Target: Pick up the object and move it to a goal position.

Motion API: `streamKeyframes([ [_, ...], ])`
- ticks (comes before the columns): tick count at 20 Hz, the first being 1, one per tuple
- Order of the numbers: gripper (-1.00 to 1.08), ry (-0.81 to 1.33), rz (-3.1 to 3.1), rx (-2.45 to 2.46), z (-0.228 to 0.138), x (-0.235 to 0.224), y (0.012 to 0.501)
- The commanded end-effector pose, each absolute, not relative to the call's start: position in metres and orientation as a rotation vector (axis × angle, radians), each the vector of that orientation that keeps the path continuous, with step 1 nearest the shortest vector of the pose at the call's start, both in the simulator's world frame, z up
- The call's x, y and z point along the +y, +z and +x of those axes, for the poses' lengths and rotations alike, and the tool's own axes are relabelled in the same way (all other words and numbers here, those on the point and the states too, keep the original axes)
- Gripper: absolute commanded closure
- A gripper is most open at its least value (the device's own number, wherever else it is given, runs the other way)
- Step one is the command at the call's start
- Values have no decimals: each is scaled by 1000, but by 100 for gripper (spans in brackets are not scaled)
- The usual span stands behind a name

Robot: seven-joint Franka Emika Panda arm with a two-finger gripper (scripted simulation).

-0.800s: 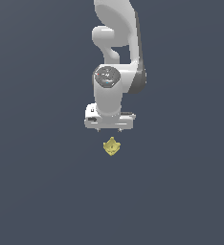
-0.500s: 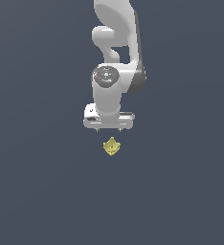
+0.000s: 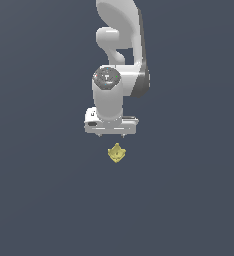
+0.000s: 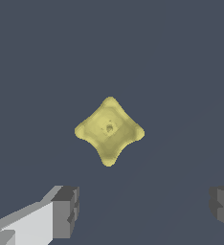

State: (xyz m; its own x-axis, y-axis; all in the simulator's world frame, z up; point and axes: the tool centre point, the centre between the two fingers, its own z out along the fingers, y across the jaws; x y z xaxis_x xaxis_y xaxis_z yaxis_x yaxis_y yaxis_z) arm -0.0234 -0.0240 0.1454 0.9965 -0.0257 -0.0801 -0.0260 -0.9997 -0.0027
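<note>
Ideally, the wide-open, empty gripper (image 3: 112, 135) needed centring over the nearer object (image 4: 109, 131) before descending.

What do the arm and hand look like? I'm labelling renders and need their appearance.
The arm is glossy white with rounded links, a dark grey seam down one side and a grey round cap on the wrist joint. The hand is a white, boxy block. In the wrist view its fingers are white with dark grey, blocky pads. No cables show, but the grey cap has a small marking.
</note>
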Motion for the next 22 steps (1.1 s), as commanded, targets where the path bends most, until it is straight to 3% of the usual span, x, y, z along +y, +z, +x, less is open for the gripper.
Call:
streamKeyframes([
  [1, -92, 125, -3135, 28, -23, -24, 145],
  [22, -92, 57, -3073, -650, -6, -12, 112],
])
